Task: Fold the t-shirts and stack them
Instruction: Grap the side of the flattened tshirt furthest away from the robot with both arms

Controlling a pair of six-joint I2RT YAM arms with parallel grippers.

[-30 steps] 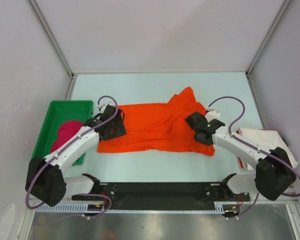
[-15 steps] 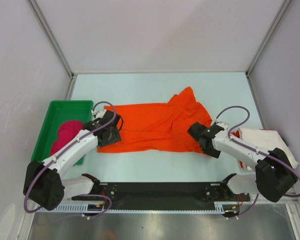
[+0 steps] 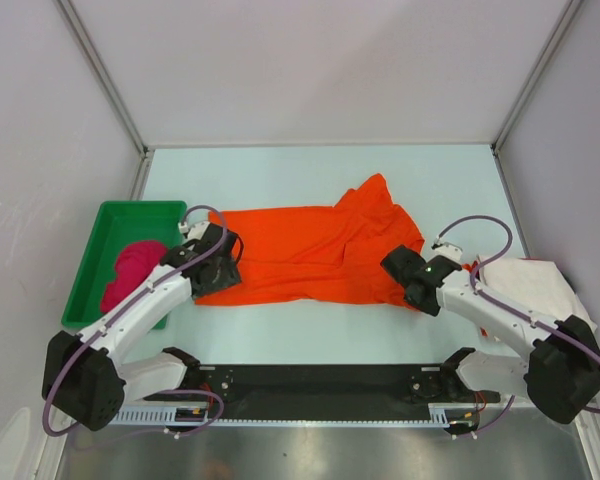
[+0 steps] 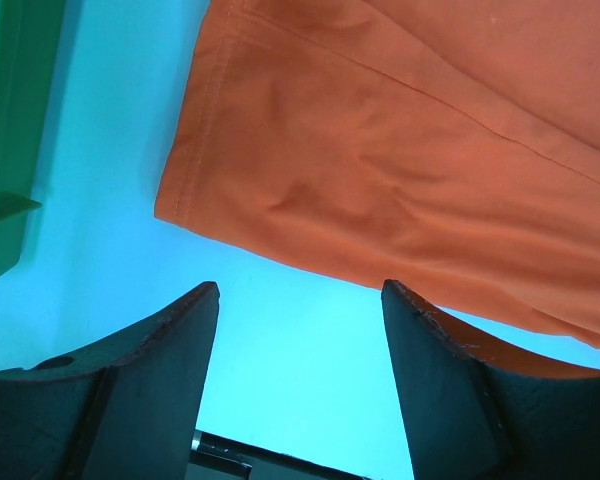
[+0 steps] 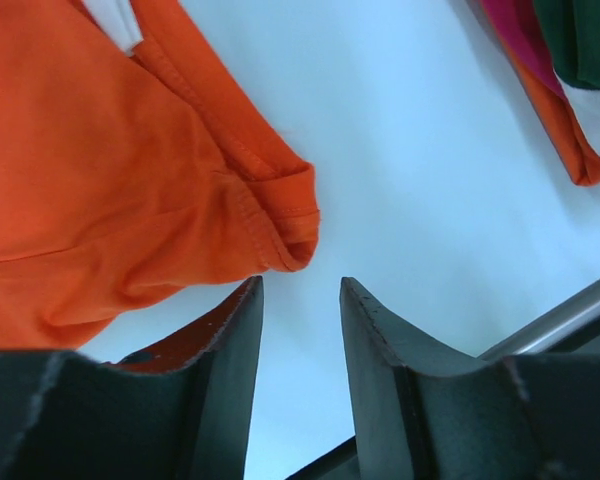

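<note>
The orange t-shirt [image 3: 310,255] lies spread across the middle of the table, with its right part bunched up toward the back. My left gripper [image 3: 216,270] is open at the shirt's near left corner, fingers [image 4: 170,340] over bare table just short of the hem [image 4: 380,150]. At the near right corner my right gripper [image 3: 414,283] is also open and empty [image 5: 301,282], with the folded sleeve edge [image 5: 285,225] just beyond its tips. A magenta t-shirt [image 3: 132,270] lies crumpled in the green tray. An off-white t-shirt [image 3: 530,282] lies at the right edge.
The green tray [image 3: 110,215] stands at the left, its wall [image 4: 5,150] close beside my left gripper. Edges of pink, orange and dark green cloth [image 5: 555,90] lie to the right of my right gripper. A black rail [image 3: 310,380] runs along the near edge.
Both grippers have drawn back from above the orange shirt toward its near edge, the left to the near left corner and the right to the near right corner. The shirt has barely shifted.
</note>
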